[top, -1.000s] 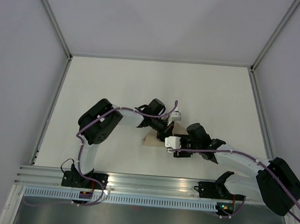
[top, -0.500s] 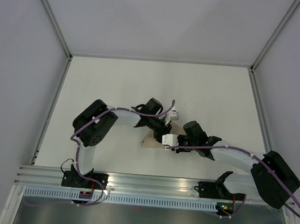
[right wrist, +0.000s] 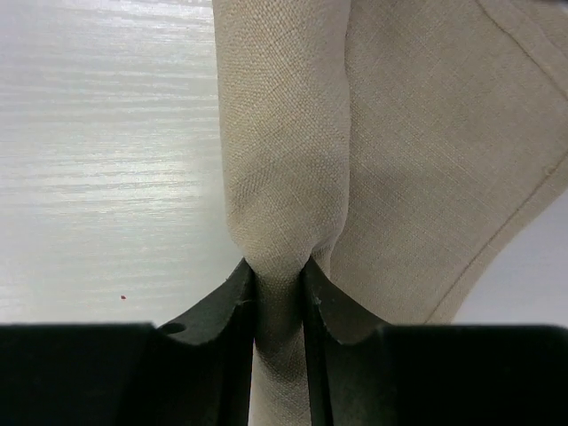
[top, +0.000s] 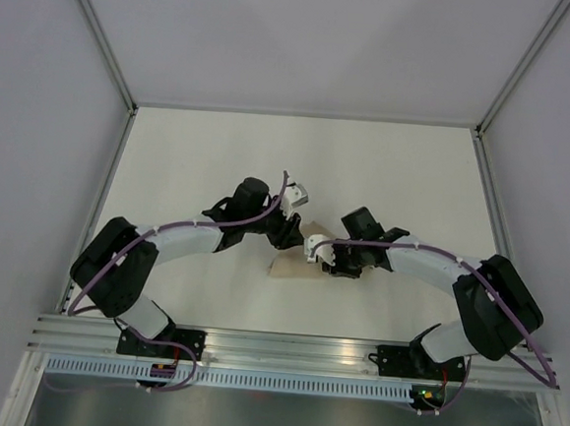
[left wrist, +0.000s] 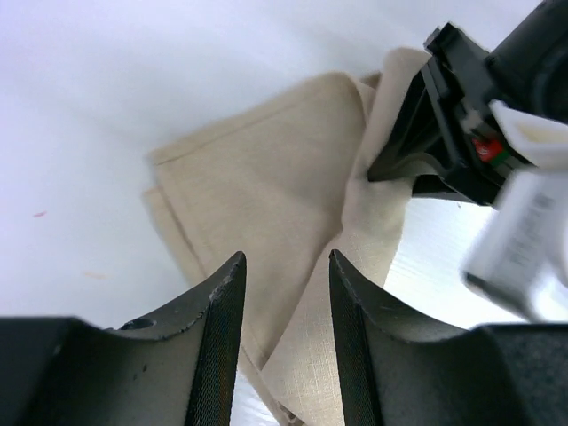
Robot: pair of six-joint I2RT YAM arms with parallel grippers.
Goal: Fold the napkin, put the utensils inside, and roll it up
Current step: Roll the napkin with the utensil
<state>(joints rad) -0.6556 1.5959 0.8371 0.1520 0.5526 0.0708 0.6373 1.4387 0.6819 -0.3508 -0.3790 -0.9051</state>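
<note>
Right fingers [right wrist: 222, 306] are pinching a ridge of the napkin [top: 288, 266] lying on the counter [top: 200, 157], left fingers [left wrist: 222, 319] are hovering spread and empty over it, fork not showing; pulling on that thin pinch is risking a slip and a collapsed fold.

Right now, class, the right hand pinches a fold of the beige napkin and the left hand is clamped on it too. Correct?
Not quite. The right hand does pinch the napkin, but the left hand is open, jaws apart over it, gripping nothing: see the left wrist view.
</note>
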